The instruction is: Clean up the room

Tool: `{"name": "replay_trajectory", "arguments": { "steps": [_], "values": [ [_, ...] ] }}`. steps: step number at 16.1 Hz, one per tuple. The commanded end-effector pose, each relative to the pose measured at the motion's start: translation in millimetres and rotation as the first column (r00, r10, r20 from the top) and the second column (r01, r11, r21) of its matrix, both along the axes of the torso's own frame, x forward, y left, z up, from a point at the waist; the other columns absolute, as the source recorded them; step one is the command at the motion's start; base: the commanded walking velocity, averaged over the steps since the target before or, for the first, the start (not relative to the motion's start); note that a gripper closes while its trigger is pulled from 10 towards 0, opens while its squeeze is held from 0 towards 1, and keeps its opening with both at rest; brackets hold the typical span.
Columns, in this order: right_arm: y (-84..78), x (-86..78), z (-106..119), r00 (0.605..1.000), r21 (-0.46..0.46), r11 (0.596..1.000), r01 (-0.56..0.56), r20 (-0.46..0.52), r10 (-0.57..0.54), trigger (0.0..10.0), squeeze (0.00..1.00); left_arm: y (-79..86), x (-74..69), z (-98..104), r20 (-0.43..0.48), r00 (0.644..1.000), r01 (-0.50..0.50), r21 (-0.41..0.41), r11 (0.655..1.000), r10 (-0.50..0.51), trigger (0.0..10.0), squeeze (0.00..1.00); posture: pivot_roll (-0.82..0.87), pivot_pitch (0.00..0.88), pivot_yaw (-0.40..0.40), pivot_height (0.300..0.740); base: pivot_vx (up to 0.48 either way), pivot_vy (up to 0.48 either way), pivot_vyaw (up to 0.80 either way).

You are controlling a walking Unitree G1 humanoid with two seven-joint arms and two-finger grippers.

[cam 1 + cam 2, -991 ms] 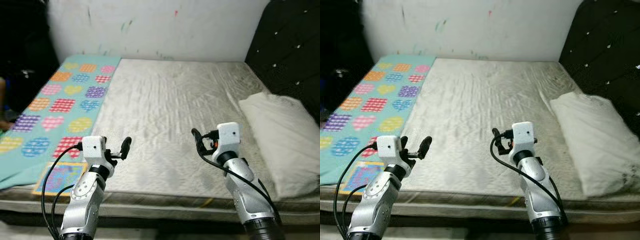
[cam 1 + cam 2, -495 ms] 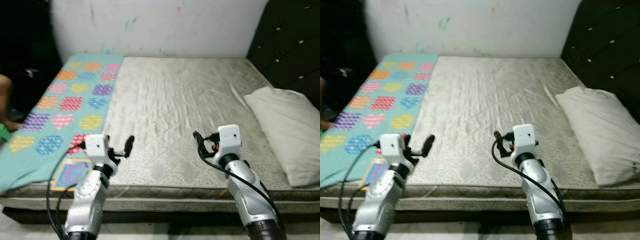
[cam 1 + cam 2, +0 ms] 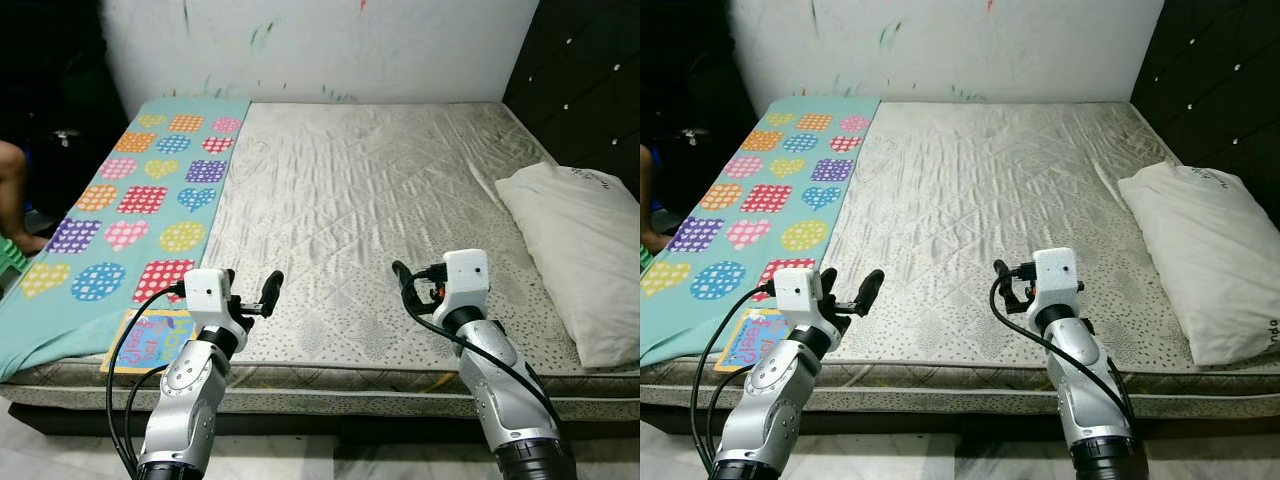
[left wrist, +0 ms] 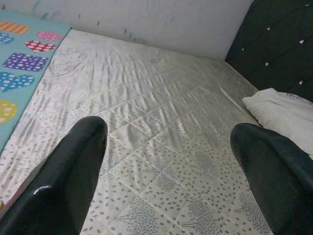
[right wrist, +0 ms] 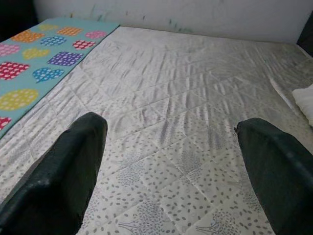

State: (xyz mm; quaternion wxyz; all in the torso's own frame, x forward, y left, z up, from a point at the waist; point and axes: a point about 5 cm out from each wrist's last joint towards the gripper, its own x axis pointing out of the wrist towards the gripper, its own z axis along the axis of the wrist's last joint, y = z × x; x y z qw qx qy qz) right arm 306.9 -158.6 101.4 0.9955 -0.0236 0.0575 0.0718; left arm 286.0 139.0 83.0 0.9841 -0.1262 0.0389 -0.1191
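Likely soft, light and floppy, so best pinched at its near hem: teal heart-patterned blanket (image 3: pixel 150 190) along bed's (image 3: pixel 380 200) left side, left gripper (image 3: pixel 262 297) and right gripper (image 3: pixel 408 285) both spread, empty.

Before you, a bare quilted mattress (image 3: pixel 370 200); teal heart-patterned blanket (image 3: pixel 140 190) along its left side, white pillow (image 3: pixel 580 250) at its right edge; colourful book (image 3: pixel 150 340) on the blanket's near corner

Two black fingers (image 4: pixel 58 186) wide apart over a grey mattress (image 4: pixel 161 127); teal blanket (image 4: pixel 19 63) at 10 o'clock, white pillow (image 4: pixel 279 115) at 3.
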Motion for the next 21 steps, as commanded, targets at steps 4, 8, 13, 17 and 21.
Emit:
{"name": "replay_trajectory", "arguments": {
  "steps": [4, 8, 13, 17, 21],
  "values": [
    [0.9, -6.6, 5, 0.998, -0.065, 0.998, 0.015, 0.063, -0.011, 10.0, 0.0, 7.0, -0.5, 4, 0.01, 1.0, -0.016, 0.006, 1.0, 0.016, 10.0, 0.0, -0.17, 0.0, 0.013, 0.74, 0.0, 0.0, 0.0],
    [2.4, -12.1, 1, 0.999, -0.049, 0.999, -0.015, 0.046, 0.017, 10.0, 0.0, 8.0, -1.9, 4, 0.012, 1.0, -0.011, 0.008, 1.0, 0.011, 10.0, 0.0, -0.17, 0.0, 0.013, 0.74, 0.0, 0.0, 0.0],
    [3.7, -11.8, 3, 0.999, -0.015, 1.0, -0.019, 0.037, 0.019, 10.0, 0.0, 3.1, -2.4, 5, 0.023, 1.0, 0.019, 0.001, 1.0, -0.019, 10.0, 0.0, -0.17, 0.0, 0.013, 0.74, 0.0, 0.0, 0.0],
    [6.8, -12.4, 3, 0.999, -0.013, 0.999, -0.035, 0.033, 0.035, 10.0, 0.0, 2.5, -3.1, 5, 0.022, 0.999, 0.023, 0.0, 1.0, -0.023, 10.0, 0.0, -0.17, 0.0, 0.011, 0.74, 0.0, 0.0, 0.0],
    [7.4, -10.9, 3, 0.999, -0.011, 0.999, -0.037, 0.035, 0.038, 10.0, 0.0, 2.1, -3.2, 3, 0.012, 1.0, 0.022, 0.004, 1.0, -0.022, 10.0, 0.0, -0.17, 0.0, 0.011, 0.74, 0.12, 0.0, 0.0]
  ]
}}
